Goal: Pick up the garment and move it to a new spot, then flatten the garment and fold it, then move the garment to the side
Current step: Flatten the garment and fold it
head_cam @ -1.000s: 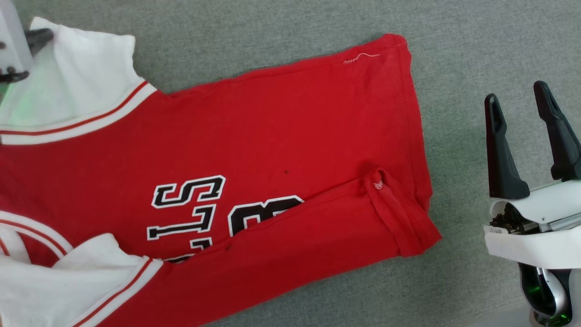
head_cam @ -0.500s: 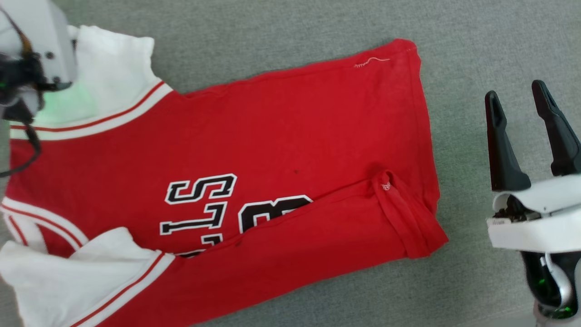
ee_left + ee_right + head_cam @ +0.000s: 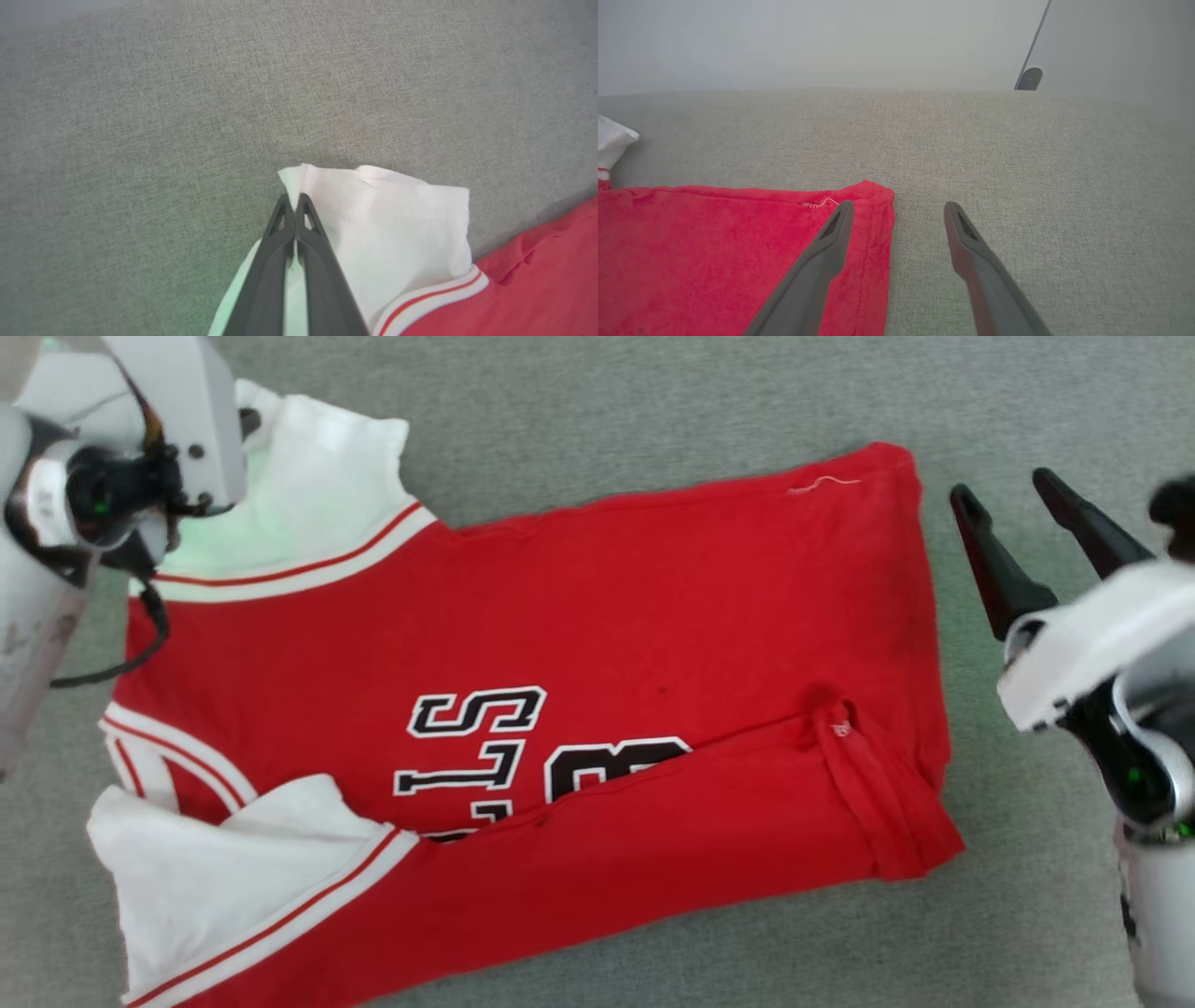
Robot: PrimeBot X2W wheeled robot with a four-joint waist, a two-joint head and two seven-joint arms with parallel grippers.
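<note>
The left gripper (image 3: 293, 199) pinches shut on the white sleeve (image 3: 383, 219) of the red shirt (image 3: 607, 644); the right gripper (image 3: 999, 483) gapes empty beside the opposite hem corner, shirt lengthwise between them

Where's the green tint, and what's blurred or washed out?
Head view: green glow on the bright red jersey shirt's white sleeve; right gripper slightly soft. Left wrist view: green cast beside the left gripper. Right wrist view: background hazy, washed out.
</note>
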